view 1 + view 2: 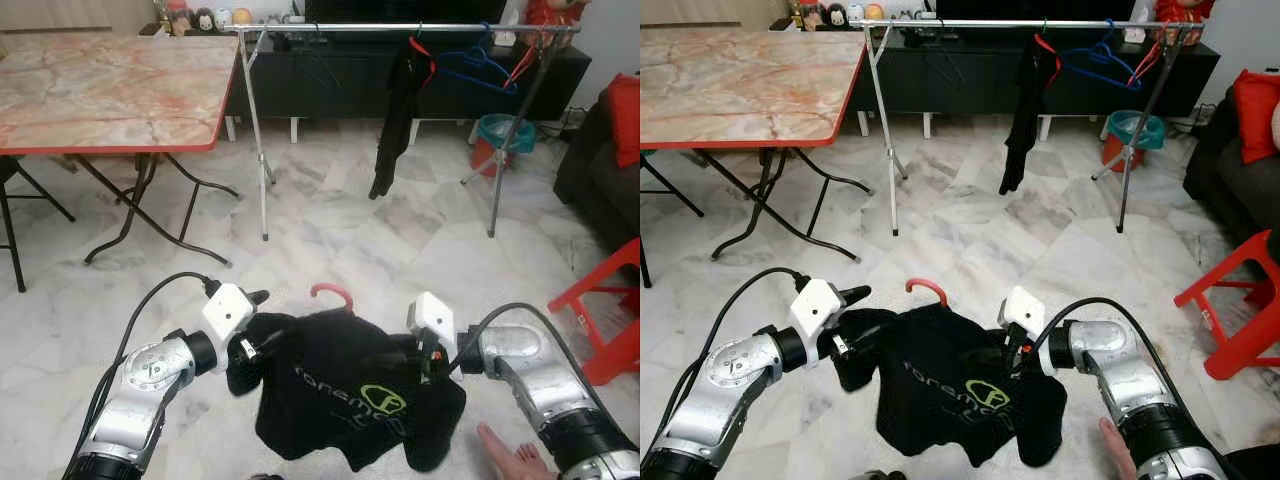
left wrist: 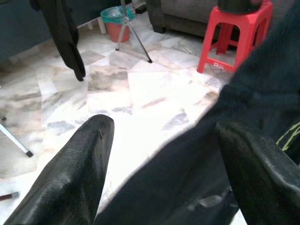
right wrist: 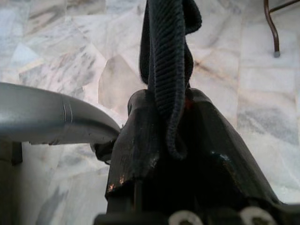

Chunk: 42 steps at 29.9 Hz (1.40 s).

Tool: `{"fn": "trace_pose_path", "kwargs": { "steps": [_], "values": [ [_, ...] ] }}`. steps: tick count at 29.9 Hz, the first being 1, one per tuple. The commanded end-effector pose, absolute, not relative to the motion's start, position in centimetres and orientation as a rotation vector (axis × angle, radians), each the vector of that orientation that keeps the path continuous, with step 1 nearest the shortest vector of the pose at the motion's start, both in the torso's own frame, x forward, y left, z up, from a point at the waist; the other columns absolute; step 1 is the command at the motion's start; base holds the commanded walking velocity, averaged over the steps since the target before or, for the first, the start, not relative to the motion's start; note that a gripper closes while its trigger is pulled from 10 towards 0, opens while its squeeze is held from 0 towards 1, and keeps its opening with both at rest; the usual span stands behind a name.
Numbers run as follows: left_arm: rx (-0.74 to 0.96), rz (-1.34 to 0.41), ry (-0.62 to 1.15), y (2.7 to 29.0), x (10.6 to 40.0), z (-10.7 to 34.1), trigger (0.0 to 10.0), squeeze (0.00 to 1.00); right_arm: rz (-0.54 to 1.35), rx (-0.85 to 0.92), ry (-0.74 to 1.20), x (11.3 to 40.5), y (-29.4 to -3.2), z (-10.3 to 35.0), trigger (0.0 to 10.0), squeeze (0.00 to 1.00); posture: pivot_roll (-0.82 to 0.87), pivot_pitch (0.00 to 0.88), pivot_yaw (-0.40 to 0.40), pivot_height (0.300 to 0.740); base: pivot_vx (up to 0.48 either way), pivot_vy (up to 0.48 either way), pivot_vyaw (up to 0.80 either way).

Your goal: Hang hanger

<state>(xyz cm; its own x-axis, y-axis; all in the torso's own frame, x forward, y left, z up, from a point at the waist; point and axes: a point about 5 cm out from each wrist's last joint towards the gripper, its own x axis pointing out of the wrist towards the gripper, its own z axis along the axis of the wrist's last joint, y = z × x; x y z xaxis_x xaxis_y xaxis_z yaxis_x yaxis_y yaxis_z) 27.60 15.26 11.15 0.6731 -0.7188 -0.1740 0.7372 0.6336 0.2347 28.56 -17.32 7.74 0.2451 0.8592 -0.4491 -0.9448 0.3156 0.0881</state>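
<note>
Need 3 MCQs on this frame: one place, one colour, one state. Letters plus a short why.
1. Where does the clothes rail stand?
A. across the floor, ahead of the robot
B. on the marble table
C. beside the robot's left arm

2. What colour is the hanger hook above the black shirt?
A. blue
B. red
C. white

3. What is the right claw doing?
A. hanging open
B. shut on the shirt
C. gripping the rail

Key: 1 A, the rail spans the far side before the dark cabinet. 2 B, a red hook curves up behind the collar. 3 B, the right wrist view shows fabric pinched between its fingers.
</note>
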Motion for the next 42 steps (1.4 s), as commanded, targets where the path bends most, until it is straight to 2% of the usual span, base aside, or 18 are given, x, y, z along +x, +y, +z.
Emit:
{"fn": "trace_pose_path", "kwargs": {
  "steps": [1, 12, 27, 28, 29, 30, 31, 42],
  "values": [
    [0.305, -0.836, 0.031, 15.2, 27.8, 12.2, 10.0, 0.00, 1.244, -0.250, 0.425, 29.1, -17.4, 8.6, 10.0, 0.00, 0.06, 0.008, -0.036, 0.740, 0.000, 0.000, 0.00],
    [0.238, -1.074, 0.160, 13.3, 26.0, 11.8, 10.0, 0.00, 1.300, -0.250, 0.392, 29.1, -16.4, 9.0, 10.0, 0.00, 0.06, 0.004, -0.028, 0.740, 0.000, 0.000, 0.00],
    [0.252, -1.043, 0.152, 12.6, 26.9, 11.6, 10.0, 0.00, 1.359, -0.254, 0.370, 28.4, -15.6, 9.4, 10.0, 0.00, 0.05, 0.000, -0.019, 0.740, 0.000, 0.000, 0.00],
    [0.251, -1.045, 0.151, 12.6, 26.9, 11.6, 9.3, 0.00, 1.361, -0.255, 0.372, 28.4, -15.6, 9.3, 10.0, 0.00, 0.05, 0.000, -0.020, 0.740, 0.000, 0.000, 0.00],
    [0.248, -1.047, 0.151, 12.5, 26.9, 11.6, 9.3, 0.00, 1.364, -0.256, 0.373, 28.3, -15.6, 9.3, 10.0, 0.00, 0.05, 0.000, -0.020, 0.740, 0.000, 0.000, 0.00],
    [0.242, -1.049, 0.150, 12.5, 26.9, 11.6, 1.6, 0.00, 1.362, -0.255, 0.372, 28.3, -15.5, 9.3, 10.0, 0.00, 0.05, 0.000, -0.020, 0.740, 0.000, 0.000, 0.00],
    [0.238, -1.051, 0.147, 12.5, 26.9, 11.7, 0.0, 0.00, 1.352, -0.255, 0.374, 28.4, -15.4, 9.3, 10.0, 0.00, 0.05, 0.000, -0.020, 0.740, 0.000, 0.000, 0.00],
    [0.180, -1.107, 0.126, 11.6, 26.4, 12.2, 0.0, 0.00, 1.379, -0.238, 0.384, 28.2, -15.3, 9.1, 10.0, 0.00, 0.05, 0.000, -0.026, 0.740, 0.000, 0.000, 0.00]
  ]
}}
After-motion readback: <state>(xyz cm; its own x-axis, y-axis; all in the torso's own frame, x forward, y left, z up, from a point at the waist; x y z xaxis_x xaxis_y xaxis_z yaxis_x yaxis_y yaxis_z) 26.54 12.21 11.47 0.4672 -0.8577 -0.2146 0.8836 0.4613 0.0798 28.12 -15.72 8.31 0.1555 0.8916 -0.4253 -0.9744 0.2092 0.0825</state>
